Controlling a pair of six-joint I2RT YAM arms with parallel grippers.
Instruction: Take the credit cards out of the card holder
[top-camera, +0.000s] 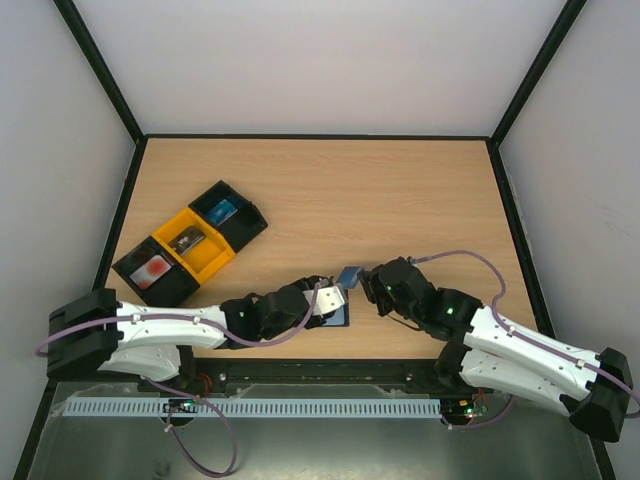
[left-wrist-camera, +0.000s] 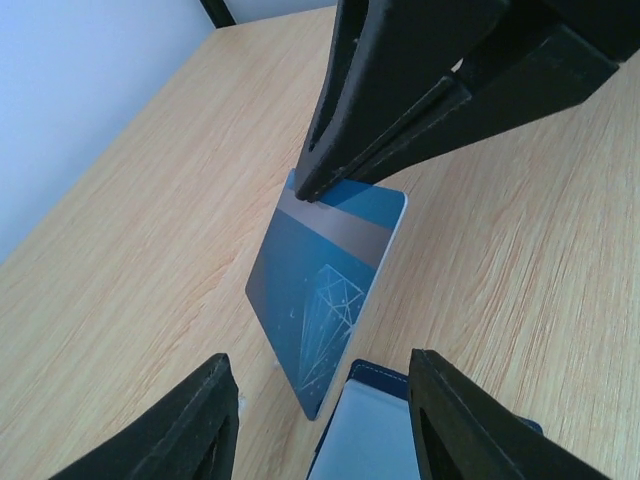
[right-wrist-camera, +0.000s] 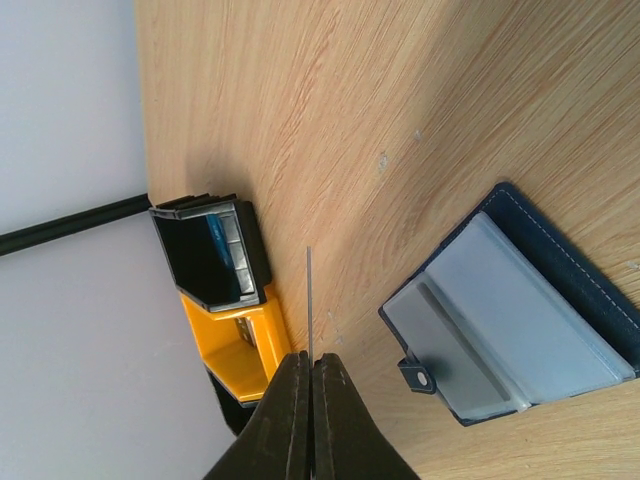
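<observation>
Pale wood bench (top-camera: 420, 190) fills the workspace, walled in white on three sides, with both arms reaching in from the near edge to meet close to the middle. Nearest lies the card holder (right-wrist-camera: 520, 310), a dark navy wallet spread open and flat on the bench, its pale slot panel facing up. The left fingers (left-wrist-camera: 200, 425) stand moderately wide well above it, and nothing seems to be clamped between them. Just beyond, the right fingers (right-wrist-camera: 290, 420) are pinched tight on the top edge of a blue card (left-wrist-camera: 320, 290), which hangs tilted above the wood, its lower corner well above the holder, coming between the left fingers and seemingly clear of the slots. So the step in hand looks like the passing of this one card from the right fingers to the left. The next move would call for closing the left fingers on the card and then opening the right ones without letting it slip. Whether more cards remain inside the holder I cannot tell. Farther off to the left sit a yellow tray (top-camera: 195, 245) and two black trays (top-camera: 232, 212), well apart from the action.
</observation>
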